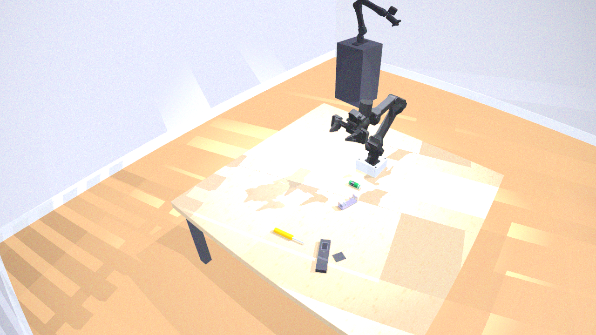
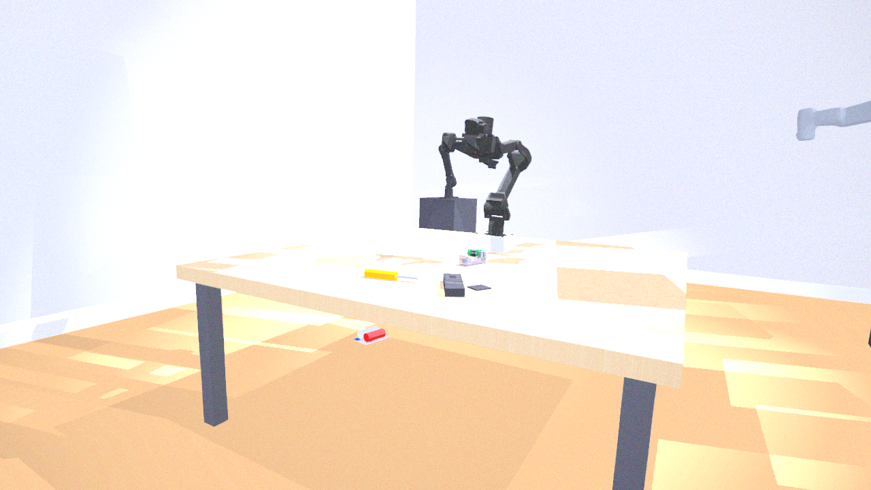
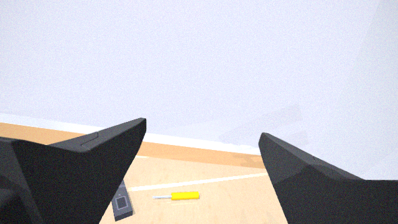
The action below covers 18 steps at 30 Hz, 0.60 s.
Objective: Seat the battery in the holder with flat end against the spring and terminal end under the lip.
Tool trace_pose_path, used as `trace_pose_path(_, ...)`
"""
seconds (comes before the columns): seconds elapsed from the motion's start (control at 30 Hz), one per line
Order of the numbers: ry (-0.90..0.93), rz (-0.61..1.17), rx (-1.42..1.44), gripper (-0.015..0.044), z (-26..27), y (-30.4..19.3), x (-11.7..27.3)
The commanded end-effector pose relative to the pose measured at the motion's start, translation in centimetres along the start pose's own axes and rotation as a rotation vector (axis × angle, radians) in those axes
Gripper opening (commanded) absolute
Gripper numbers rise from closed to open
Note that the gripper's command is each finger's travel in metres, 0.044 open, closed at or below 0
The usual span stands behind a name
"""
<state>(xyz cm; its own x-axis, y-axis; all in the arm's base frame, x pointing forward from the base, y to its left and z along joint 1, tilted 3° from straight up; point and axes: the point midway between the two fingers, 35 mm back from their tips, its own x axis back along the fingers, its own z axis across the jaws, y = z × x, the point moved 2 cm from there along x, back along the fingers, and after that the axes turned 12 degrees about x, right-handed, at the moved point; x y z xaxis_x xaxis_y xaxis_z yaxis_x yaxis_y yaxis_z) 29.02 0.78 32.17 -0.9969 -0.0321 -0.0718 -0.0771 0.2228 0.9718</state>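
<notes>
A green battery (image 1: 354,184) (image 2: 475,252) lies on its side on the table, between the arm's white base and the holder in the top view. A pale lilac, see-through holder (image 1: 348,203) (image 2: 472,260) stands on the table nearer the front. The battery is outside the holder, with a gap between them. The spring and the lip are too small to tell apart. My gripper (image 1: 339,134) (image 3: 204,131) is open and empty, raised high above the table and well away from both. Neither battery nor holder shows in the wrist view.
A yellow screwdriver (image 1: 284,233) (image 2: 382,274) (image 3: 185,195), a dark remote-like device (image 1: 322,256) (image 2: 453,286) (image 3: 124,209) and a small dark square piece (image 1: 339,256) (image 2: 479,287) lie toward the table's front. A second arm stands on a dark pedestal (image 1: 358,70) (image 2: 438,213) behind.
</notes>
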Motion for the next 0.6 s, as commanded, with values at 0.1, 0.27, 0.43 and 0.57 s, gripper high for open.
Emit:
trace_pose_path(0.1, 0.042, 0.250, -0.235, 0.0295, 1.6, -5.5, -0.8)
trace_pose_path(0.27, -0.033, 0.722, -0.630, 0.0244, 4.4, -14.7, 0.9)
trace_pose_path(0.43, -0.272, 1.131, -0.916, 0.0244, 6.3, -21.1, 5.3)
trace_pose_path(0.57, -0.565, 1.408, -1.066, 0.0244, 7.2, -24.3, 9.8)
